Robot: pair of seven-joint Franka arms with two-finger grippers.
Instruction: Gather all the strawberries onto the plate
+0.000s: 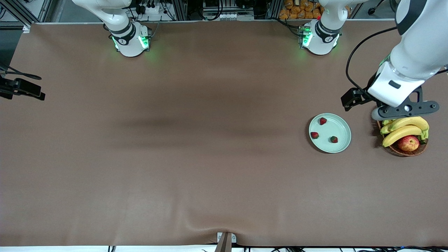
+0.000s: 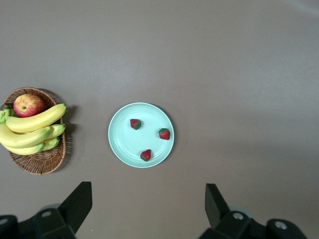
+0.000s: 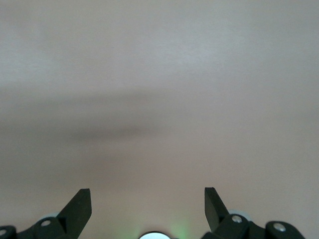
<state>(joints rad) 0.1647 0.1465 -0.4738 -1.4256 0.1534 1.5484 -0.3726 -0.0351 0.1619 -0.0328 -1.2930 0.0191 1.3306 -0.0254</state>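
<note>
Three strawberries lie apart from one another on the pale mint-green plate, toward the left arm's end of the table. The left wrist view shows the same plate from above with the strawberries on it. My left gripper hangs open and empty, high over the table beside the plate and basket. My right gripper is open and empty over bare brown table near its own base, and is at the left edge of the front view.
A brown wicker basket with bananas and a red-yellow apple stands beside the plate, toward the left arm's end. The left arm's hand hangs over the basket's edge. A brown mat covers the table.
</note>
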